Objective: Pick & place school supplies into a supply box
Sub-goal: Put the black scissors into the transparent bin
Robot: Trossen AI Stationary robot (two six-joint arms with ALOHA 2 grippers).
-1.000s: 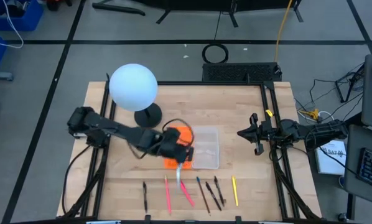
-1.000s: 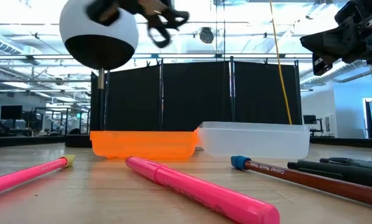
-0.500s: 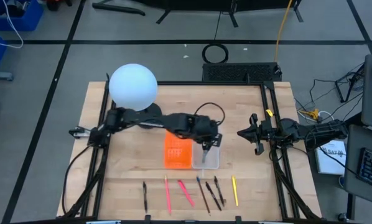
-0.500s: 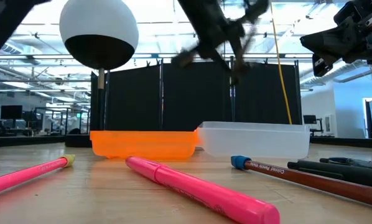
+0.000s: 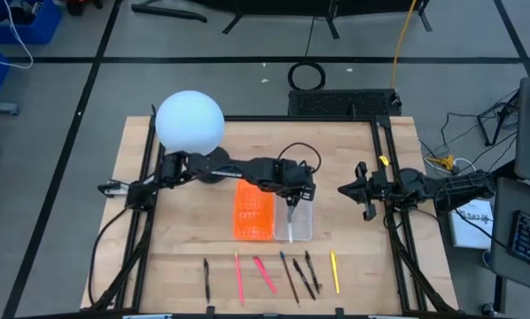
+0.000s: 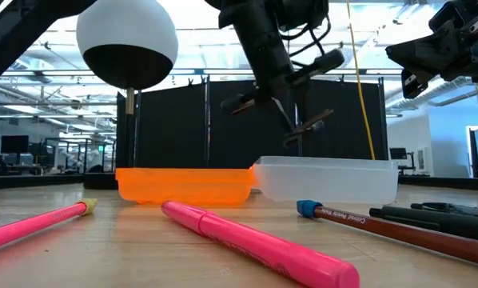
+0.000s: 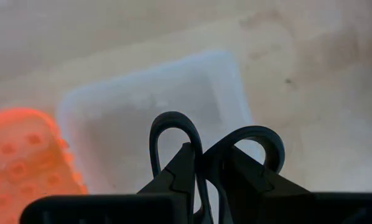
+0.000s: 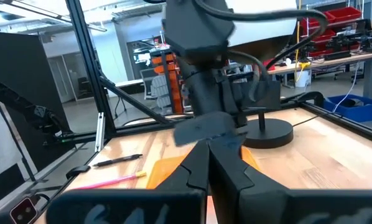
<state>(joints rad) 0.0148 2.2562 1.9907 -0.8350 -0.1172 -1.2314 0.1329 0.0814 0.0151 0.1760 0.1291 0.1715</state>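
Observation:
My left gripper (image 5: 292, 197) hangs over the supply box, a clear tray (image 5: 299, 217) joined to an orange gridded panel (image 5: 253, 213), and is shut on black-handled scissors (image 7: 173, 130). In the left wrist view the two handle loops stick out past my fingertips, above the tray (image 7: 142, 106). Pens and pencils lie flat in a row by the near edge: pink ones (image 5: 239, 276), dark ones (image 5: 292, 276) and a yellow one (image 5: 335, 271). My right gripper (image 5: 362, 190) waits shut at the table's right edge. My left gripper pinches the scissors between its two fingers just behind the handle loops (image 7: 195, 155), slanting down from above. The fingers (image 7: 173, 180) hide the exact place of contact. The scissors hang clear above the clear tray, both loops (image 7: 260, 140) pointing away from the wrist.
A white globe lamp (image 5: 190, 124) on a dark round base (image 5: 210, 166) stands at the far left, close to my left arm. Black rails (image 5: 387, 177) frame the table's sides. In the low view a pink marker (image 6: 255, 240) and a pink pencil (image 6: 31, 224) lie nearest.
My left gripper has carried the scissors from over the near side of the orange panel toward the table's right edge and a little farther back, over the clear tray, sinking as it went. It has stayed shut on them, and most of the move came early.

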